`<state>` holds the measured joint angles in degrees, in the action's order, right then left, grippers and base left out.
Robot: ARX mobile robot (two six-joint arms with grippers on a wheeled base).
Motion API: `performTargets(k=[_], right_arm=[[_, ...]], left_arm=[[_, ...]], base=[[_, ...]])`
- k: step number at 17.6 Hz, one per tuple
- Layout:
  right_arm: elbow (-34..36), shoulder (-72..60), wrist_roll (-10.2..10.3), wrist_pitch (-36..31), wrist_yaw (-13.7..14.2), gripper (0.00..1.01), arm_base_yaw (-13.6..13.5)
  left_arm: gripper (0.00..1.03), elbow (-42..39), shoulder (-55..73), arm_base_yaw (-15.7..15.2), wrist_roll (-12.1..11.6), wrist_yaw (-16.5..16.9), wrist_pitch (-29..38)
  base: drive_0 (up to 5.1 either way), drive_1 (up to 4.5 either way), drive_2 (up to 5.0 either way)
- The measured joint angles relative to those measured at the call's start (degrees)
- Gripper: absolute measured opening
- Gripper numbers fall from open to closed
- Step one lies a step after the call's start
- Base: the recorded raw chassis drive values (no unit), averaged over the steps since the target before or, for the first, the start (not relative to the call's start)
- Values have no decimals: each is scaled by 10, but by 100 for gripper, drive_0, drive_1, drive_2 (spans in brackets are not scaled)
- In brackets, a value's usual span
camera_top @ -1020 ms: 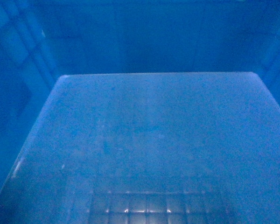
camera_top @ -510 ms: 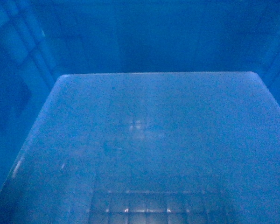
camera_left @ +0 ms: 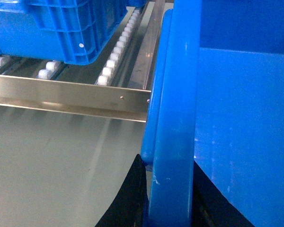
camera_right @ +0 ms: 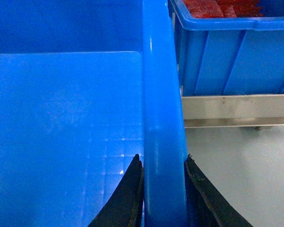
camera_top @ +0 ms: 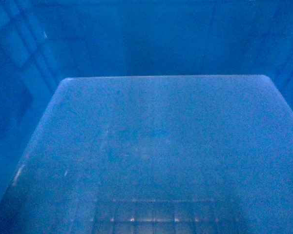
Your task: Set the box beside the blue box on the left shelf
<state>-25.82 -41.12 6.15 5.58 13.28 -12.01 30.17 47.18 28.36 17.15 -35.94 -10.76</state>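
You have the box [camera_left: 173, 142] clamped by both the left gripper [camera_left: 168, 198] and the right gripper [camera_right: 163, 198], at the shelf [camera_left: 71, 97] front edge; placing remains.

Steel roller shelf [camera_left: 71, 97], blue crate [camera_left: 57, 28] resting on rollers

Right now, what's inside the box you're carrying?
Nothing visible: the box shows only its bare gridded floor in the head view. Its near corners fall outside every view, so those stay unconfirmed.

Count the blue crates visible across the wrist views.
3. The held box, its rims clamped by the left gripper and right gripper; a crate on the rollers; a crate holding red items. Others may be hidden.
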Motion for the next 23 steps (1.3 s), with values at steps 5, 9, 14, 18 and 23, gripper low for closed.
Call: performTargets(k=[5, 9, 14, 18, 23], right_arm=[[0, 0, 0, 0, 0, 17, 0], [0, 0, 0, -1, 0, 17, 0], [0, 0, 0, 0, 0, 17, 0], [0, 0, 0, 0, 0, 17, 0], [0, 0, 0, -1, 0, 17, 0]], left_arm=[[13, 0, 0, 0, 0, 0, 0], [13, 0, 1, 0, 0, 0, 0], [13, 0, 0, 0, 0, -1, -1], [13, 0, 0, 0, 0, -1, 0], [13, 0, 1, 0, 0, 0, 1]], base=[[13, 446, -420], [-287, 508, -187], [-293, 503, -188], [-293, 503, -188], [-293, 503, -188]])
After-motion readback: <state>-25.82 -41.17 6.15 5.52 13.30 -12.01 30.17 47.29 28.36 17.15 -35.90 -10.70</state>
